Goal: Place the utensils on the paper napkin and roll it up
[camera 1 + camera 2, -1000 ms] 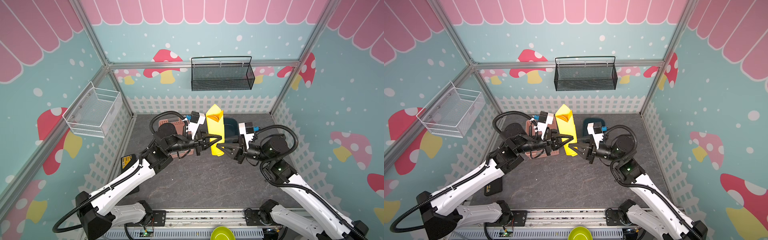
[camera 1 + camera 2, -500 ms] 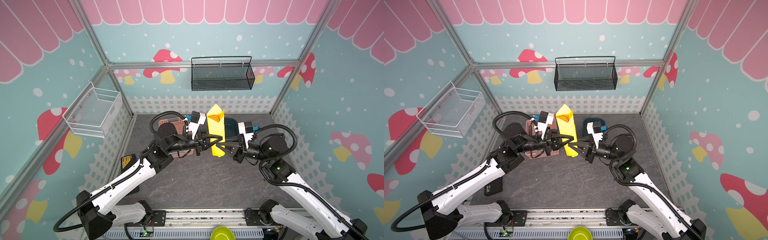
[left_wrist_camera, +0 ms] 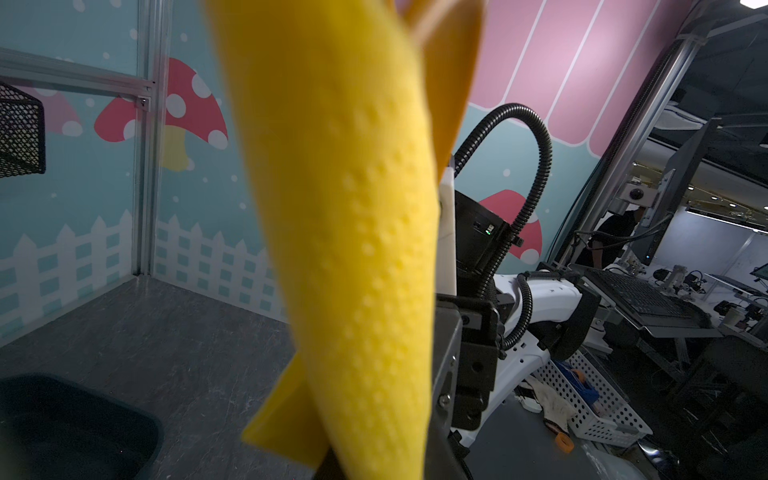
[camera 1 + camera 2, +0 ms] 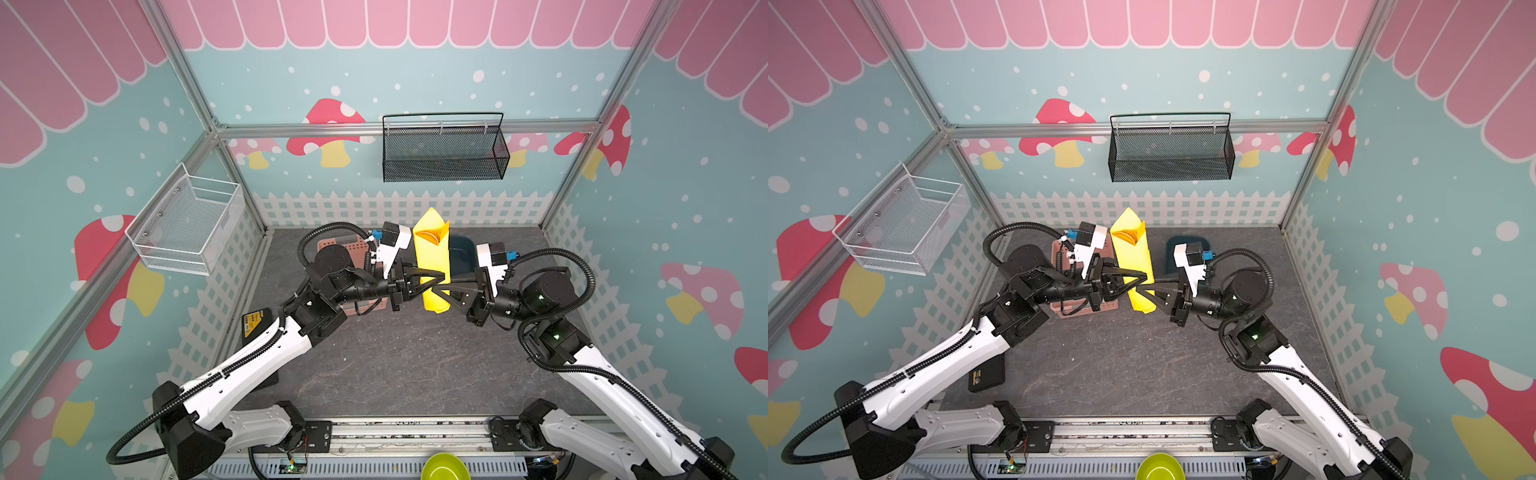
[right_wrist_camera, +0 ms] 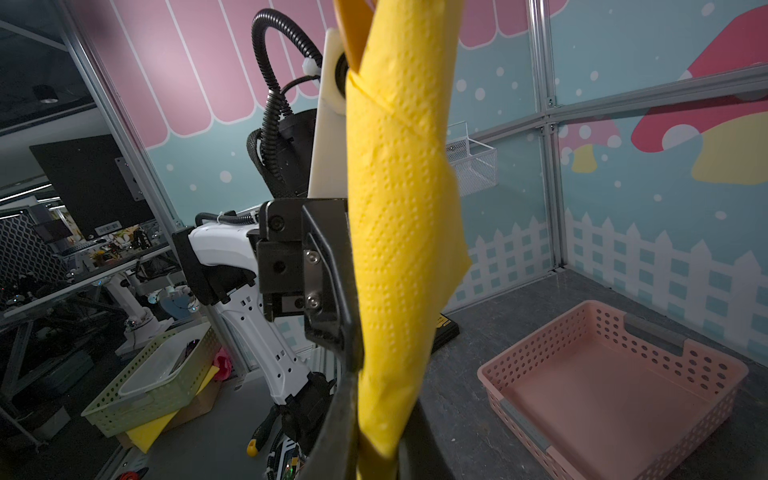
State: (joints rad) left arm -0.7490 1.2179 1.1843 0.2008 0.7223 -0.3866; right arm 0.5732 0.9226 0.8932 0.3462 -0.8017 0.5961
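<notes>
The paper napkin (image 4: 432, 249) (image 4: 1133, 253) is a narrow yellow roll, held upright in the air above the grey floor. The orange tips of the utensils (image 4: 428, 237) (image 4: 1126, 237) show in its open top end; the rest of them is wrapped inside. My left gripper (image 4: 438, 276) (image 4: 1143, 276) reaches in from the left and pinches the roll near its lower half. My right gripper (image 4: 448, 286) (image 4: 1149, 287) comes in from the right, shut on the same roll just below. In the right wrist view its dark fingers (image 5: 345, 415) flank the embossed roll (image 5: 399, 228). The roll (image 3: 353, 228) fills the left wrist view.
A pink slotted basket (image 4: 353, 249) (image 5: 615, 374) stands on the floor behind the left arm. A dark teal tray (image 4: 461, 253) (image 3: 75, 424) lies behind the roll. A black mesh basket (image 4: 442, 153) hangs on the back wall, a white wire basket (image 4: 191, 224) on the left wall.
The right gripper's jaws have closed in onto the lower part of the roll. The left gripper and the roll have stayed where they were.
</notes>
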